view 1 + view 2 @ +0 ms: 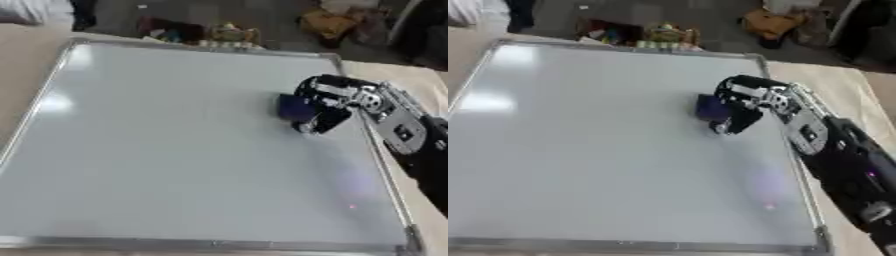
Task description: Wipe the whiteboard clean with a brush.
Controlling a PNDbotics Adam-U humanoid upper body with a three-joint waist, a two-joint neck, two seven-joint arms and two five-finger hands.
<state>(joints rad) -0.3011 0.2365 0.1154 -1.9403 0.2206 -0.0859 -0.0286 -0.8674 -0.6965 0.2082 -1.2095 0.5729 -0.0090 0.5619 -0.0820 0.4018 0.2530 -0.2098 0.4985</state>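
The whiteboard [175, 150] looks nearly clean (faint pink speck low right), so the right hand [328, 102], curled round the blue brush [295, 107], should sweep flat.

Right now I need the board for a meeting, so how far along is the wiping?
Done: most of the board looks blank, with no writing I can make out. In hand: the right hand is curled round the dark blue brush, at the board's right side. Left: a small pinkish spot near the lower right corner, if it is ink.
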